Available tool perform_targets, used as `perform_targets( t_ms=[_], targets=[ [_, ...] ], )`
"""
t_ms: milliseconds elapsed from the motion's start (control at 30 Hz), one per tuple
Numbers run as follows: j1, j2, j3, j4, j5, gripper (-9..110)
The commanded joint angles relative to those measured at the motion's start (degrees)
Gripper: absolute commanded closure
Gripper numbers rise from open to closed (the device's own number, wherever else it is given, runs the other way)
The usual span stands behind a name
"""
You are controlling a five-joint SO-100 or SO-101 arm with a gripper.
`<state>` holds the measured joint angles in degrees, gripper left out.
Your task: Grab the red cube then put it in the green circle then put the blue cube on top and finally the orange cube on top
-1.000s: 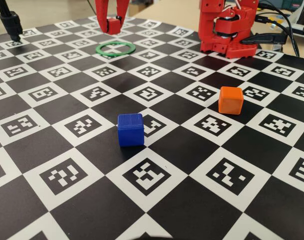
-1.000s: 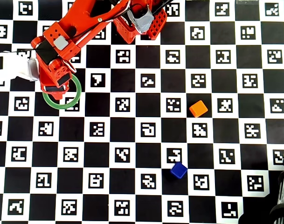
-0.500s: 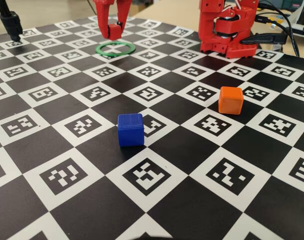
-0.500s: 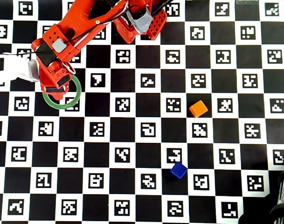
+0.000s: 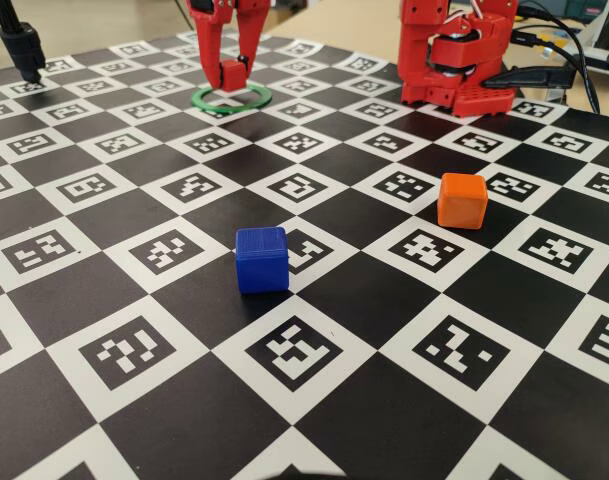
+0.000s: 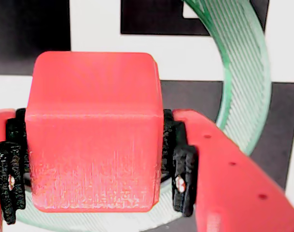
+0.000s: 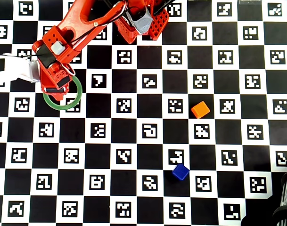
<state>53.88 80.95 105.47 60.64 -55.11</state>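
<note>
Upper left of the fixed view: claw (image 5: pixel 231 72) clenched on the red cube (image 5: pixel 232 74), poised over the green circle (image 5: pixel 231 98), presumably for release inside it. Centre and right, on the tabletop (image 5: pixel 104 290): blue cube (image 5: pixel 261 258), orange cube (image 5: pixel 462 200), awaiting stacking. Only the wrist view shows the black pads (image 6: pixel 181 178) pinching the cube; the overhead view hides it beneath the arm.

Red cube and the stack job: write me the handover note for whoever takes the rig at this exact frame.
Gripper: shut on the red cube, black pads on two opposite sides.
Red cube: held over the green circle; whether it touches the board cannot be told.
Blue cube and orange cube: loose on the checkered board, apart from each other and far from the circle.
Done: red cube grasped and brought to the circle.
Left: release red inside the ring, then stack blue, then orange.
</note>
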Motion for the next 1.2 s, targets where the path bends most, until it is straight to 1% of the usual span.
perform_targets(
  t_ms=[0, 433, 467, 600, 667, 933, 1167],
  targets=[
    [0.53, 0.7, -0.35, -1.76, 0.7, 100],
    [0.35, -0.26, 0.0, -2.99, 1.23, 99],
    [0.44, -0.26, -0.09, -2.81, 1.14, 94],
    [0.62, 0.0, -0.09, -2.72, 1.32, 67],
    [0.7, 0.26, -0.18, -2.72, 1.41, 61],
    [1.14, 1.05, -1.32, -1.49, 1.41, 57],
    [1.14, 2.02, -4.92, 2.2, 1.67, 57]
  ],
)
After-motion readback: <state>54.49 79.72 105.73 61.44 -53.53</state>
